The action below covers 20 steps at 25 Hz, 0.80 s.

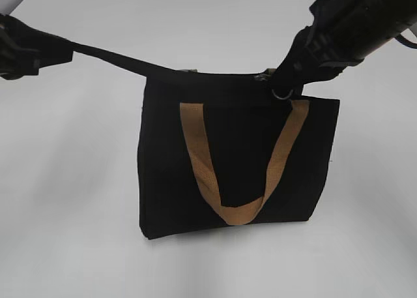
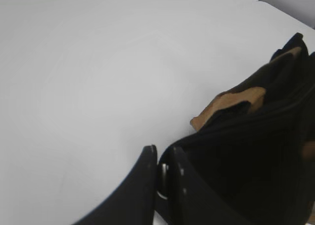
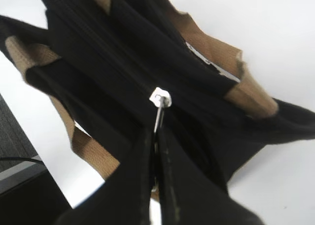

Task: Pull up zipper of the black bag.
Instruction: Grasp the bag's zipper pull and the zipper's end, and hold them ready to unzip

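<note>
The black bag (image 1: pixel 234 167) stands in the middle of the exterior view, one tan handle (image 1: pixel 241 210) hanging down its front. The zipper (image 1: pixel 215 73) runs along its top edge. My left gripper (image 1: pixel 62 50) is shut on a black fabric strip (image 1: pixel 111 55) stretched out from the bag's top left corner; in the left wrist view the jaws (image 2: pixel 160 163) pinch black fabric beside the bag (image 2: pixel 256 151). My right gripper (image 1: pixel 293 83) is at the top right corner. In the right wrist view its jaws (image 3: pixel 156 136) are shut on the metal ring pull (image 3: pixel 158 117) below the silvery slider (image 3: pixel 161 98).
The bag stands on a plain white table (image 1: pixel 71 200). A dark edge and floor show at the lower left of the right wrist view (image 3: pixel 24 185). The tan handles (image 3: pixel 216 52) spread to both sides of the bag's top.
</note>
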### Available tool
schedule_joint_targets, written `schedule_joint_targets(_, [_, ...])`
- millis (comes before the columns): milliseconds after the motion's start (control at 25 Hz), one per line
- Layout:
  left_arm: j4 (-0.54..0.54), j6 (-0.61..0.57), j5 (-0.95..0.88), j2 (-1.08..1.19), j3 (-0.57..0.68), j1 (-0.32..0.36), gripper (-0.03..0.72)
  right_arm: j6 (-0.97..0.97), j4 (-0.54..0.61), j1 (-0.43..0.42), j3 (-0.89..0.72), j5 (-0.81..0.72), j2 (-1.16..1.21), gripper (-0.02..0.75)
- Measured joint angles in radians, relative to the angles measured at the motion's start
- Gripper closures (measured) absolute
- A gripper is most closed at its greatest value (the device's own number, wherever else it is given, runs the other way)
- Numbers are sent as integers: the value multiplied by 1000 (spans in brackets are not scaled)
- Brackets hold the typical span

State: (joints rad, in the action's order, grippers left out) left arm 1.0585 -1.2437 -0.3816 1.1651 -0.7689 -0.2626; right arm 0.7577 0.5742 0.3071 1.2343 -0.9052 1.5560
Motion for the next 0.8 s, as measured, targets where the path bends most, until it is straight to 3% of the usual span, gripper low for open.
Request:
schedule_joint_targets(320, [3,5,-25,-1,0,31,660,-48,35,-175,-4,-67,0,737])
schedule_joint_targets(600, [36,6,-89,0,0,51,660,-116,62,-208,-4,-108,-2,716])
schedule_joint_targets(720, [52,22,-113,-7,0,61,637,-168,19,-220,-4,-99,-26,588])
schedule_joint_targets(800, [46,65,-126,-26,0,67,580,-200,-10,-230,-4,-95,-61,421])
